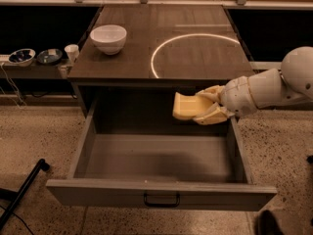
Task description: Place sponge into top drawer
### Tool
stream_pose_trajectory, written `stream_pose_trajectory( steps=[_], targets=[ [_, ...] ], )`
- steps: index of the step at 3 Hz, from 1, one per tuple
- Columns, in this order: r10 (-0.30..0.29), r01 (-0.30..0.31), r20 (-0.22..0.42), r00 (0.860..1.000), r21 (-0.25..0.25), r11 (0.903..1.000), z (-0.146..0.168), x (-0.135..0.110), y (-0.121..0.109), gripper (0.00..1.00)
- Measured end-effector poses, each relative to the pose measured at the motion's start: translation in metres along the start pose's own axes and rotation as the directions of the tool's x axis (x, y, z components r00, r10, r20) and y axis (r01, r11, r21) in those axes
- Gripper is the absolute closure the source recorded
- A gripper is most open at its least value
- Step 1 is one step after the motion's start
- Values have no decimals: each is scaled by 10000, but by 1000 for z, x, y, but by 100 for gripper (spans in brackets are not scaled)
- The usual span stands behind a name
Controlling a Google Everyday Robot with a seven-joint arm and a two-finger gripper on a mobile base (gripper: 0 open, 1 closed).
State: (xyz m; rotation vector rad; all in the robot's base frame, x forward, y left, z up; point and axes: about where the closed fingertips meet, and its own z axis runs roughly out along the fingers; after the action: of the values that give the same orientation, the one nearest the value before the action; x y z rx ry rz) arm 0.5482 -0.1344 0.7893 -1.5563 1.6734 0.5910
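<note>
1. The gripper (197, 106) of a white robot arm (274, 84) is clamped on the sponge (183, 106), with one finger (211, 91) across its upper edge and the other beneath it.
2. The yellow sponge hangs in the air, tilted, just below the front edge of the cabinet top (122, 65). It is over the right rear part of the top drawer (161, 191) and touches neither the drawer's floor nor its walls.
3. The top drawer stands pulled wide open toward the camera, its grey-brown interior bare and a small dark handle (161, 199) centred on its front panel.
4. The arm reaches in from the right side of the scene, its rounded joint level with the cabinet top and the gripper pointing left.
5. A white bowl (108, 38) sits upright near the left edge of the cabinet top, well apart from the gripper.
6. A thin bright circle (153, 62) is marked on the dark surface to the right of the bowl.
7. On a low shelf (29, 72) left of the cabinet stand two dark dishes (22, 56) and a small pale cup (72, 51).
8. A black pole (24, 192) slants across the speckled floor (34, 131) at lower left, beside the drawer's front corner.
</note>
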Motion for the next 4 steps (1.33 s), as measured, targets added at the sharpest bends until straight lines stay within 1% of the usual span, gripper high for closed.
stream_pose_trajectory(
  steps=[1,2,3,4],
  targets=[
    [122,-140,-415,9991,-410,9991,16,9,2,100],
    [46,-223,-1952,9807,-887,9958,68,60,22,100],
    [0,-405,-3118,9502,-1236,9915,124,104,54,100],
    [255,-744,-2946,9553,-1559,9850,153,125,72,82]
  ],
)
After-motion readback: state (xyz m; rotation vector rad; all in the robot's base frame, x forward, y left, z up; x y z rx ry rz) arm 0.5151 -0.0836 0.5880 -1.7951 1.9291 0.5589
